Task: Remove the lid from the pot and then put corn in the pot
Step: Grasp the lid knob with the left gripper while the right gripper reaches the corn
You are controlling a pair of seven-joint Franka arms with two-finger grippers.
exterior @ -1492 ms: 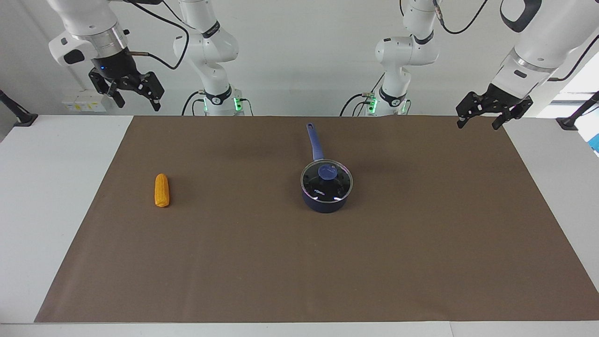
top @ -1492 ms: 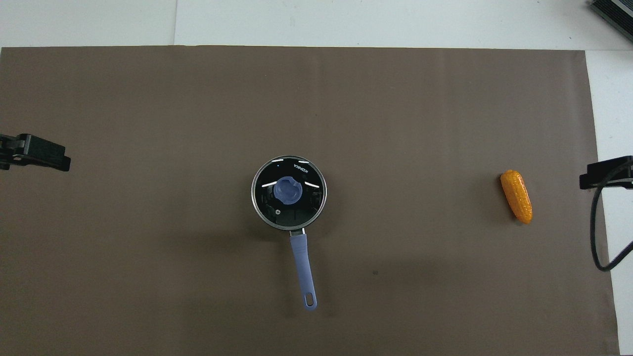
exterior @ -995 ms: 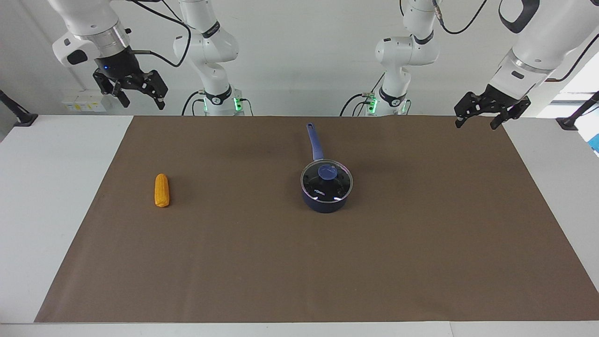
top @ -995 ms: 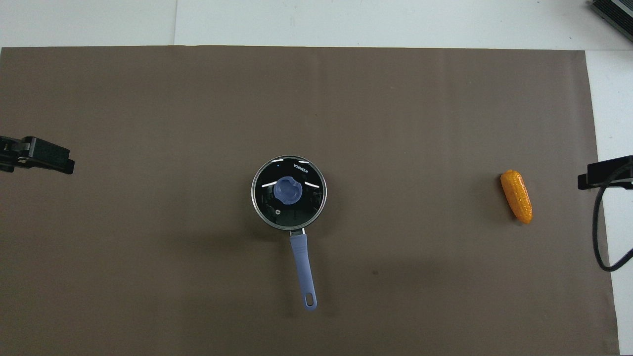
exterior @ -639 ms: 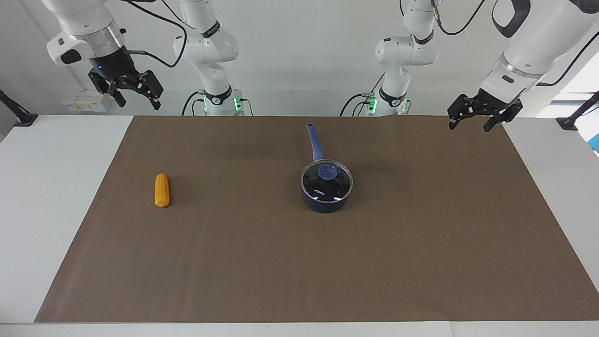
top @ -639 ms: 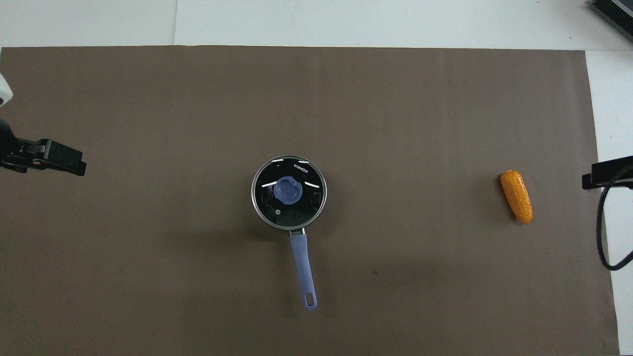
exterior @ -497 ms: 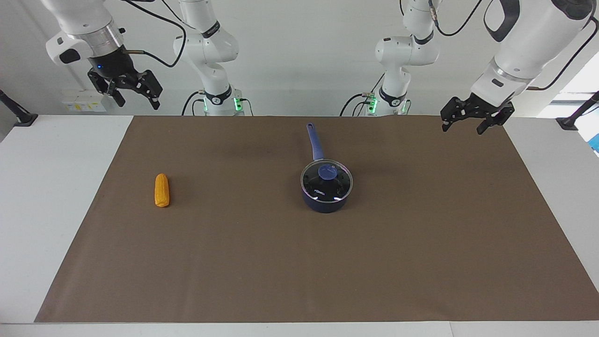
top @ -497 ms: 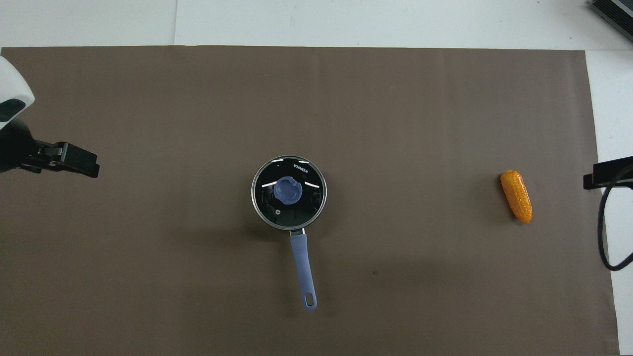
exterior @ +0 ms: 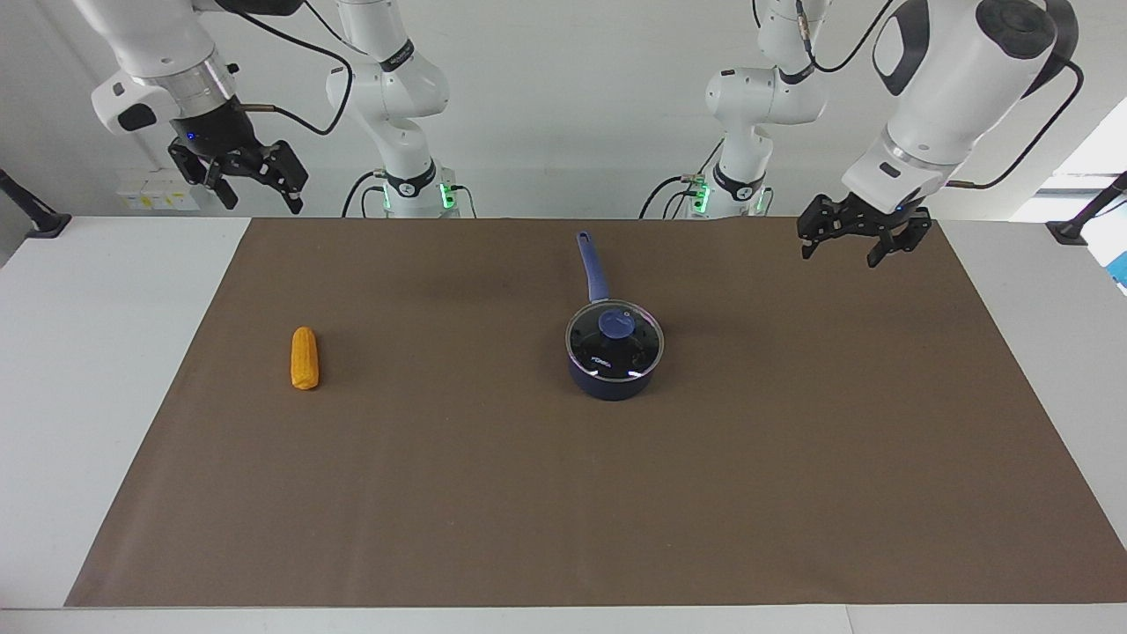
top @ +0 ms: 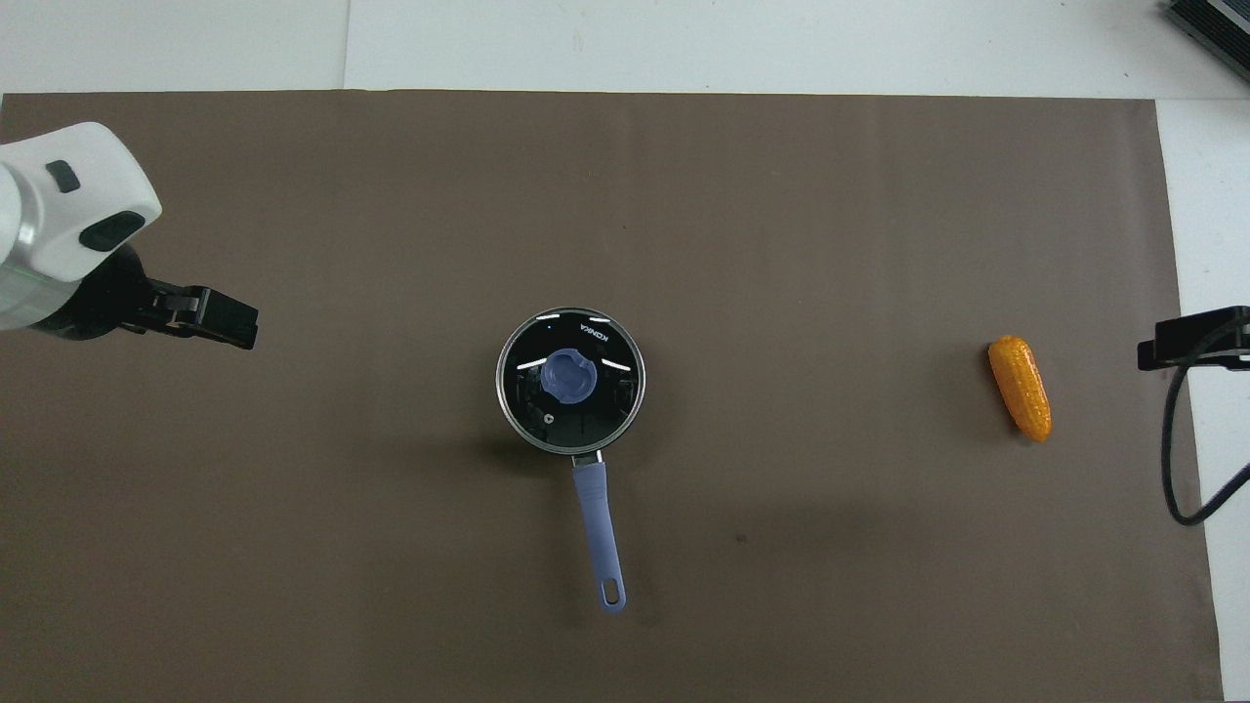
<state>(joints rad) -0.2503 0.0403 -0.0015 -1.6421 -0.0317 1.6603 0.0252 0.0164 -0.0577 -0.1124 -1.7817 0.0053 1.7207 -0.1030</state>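
The dark blue pot (exterior: 609,387) stands mid-mat, its long handle (top: 598,532) pointing toward the robots. The glass lid (exterior: 630,353) with its blue knob (top: 568,377) sits on the pot. The orange corn (exterior: 304,357) lies on the mat toward the right arm's end, also in the overhead view (top: 1020,387). My left gripper (exterior: 838,256) is open and empty, up in the air over the mat's left-arm end, well apart from the pot; it also shows in the overhead view (top: 234,327). My right gripper (exterior: 264,204) is open and empty, raised above the mat's right-arm end.
A brown mat (exterior: 563,511) covers most of the white table (exterior: 97,352). A black cable (top: 1177,459) hangs by the right gripper at the table's end. A dark object (top: 1211,24) sits at the table's corner farthest from the robots.
My left gripper has moved in over the mat toward the pot and come lower. My right gripper has only shifted slightly. Pot, lid and corn have not moved.
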